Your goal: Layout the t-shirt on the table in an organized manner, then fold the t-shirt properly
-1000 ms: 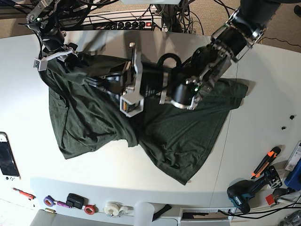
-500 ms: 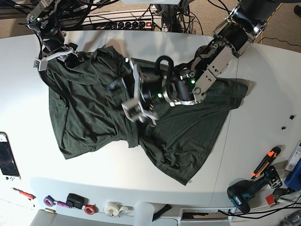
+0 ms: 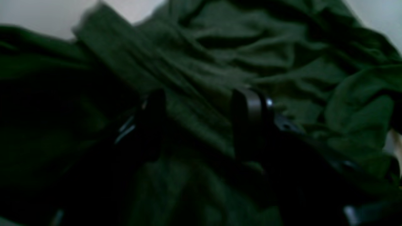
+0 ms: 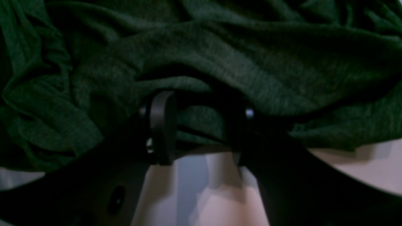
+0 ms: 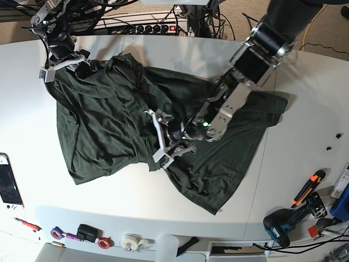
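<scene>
The dark green t-shirt (image 5: 109, 125) lies crumpled and bunched across the middle of the white table (image 5: 305, 125). My left gripper (image 5: 162, 139) is low over the shirt's centre. In the left wrist view, the left gripper (image 3: 201, 122) is open, and a raised ridge of the t-shirt (image 3: 301, 62) runs between its fingers. My right gripper (image 5: 61, 64) sits at the shirt's far left corner. The right wrist view shows the right gripper (image 4: 201, 125) with its jaws apart, a bunched fold of the t-shirt (image 4: 251, 62) lying between them and the bare table (image 4: 345, 163) below.
A smartphone lies at the left edge. Tape rolls (image 5: 131, 241) and small tools line the front edge. A drill (image 5: 283, 226) and an orange cutter (image 5: 308, 188) are at the front right. A power strip (image 5: 152, 27) and cables run along the back.
My left gripper has opened, let go of the fabric and moved toward the front onto the shirt's middle. The right arm has not moved.
</scene>
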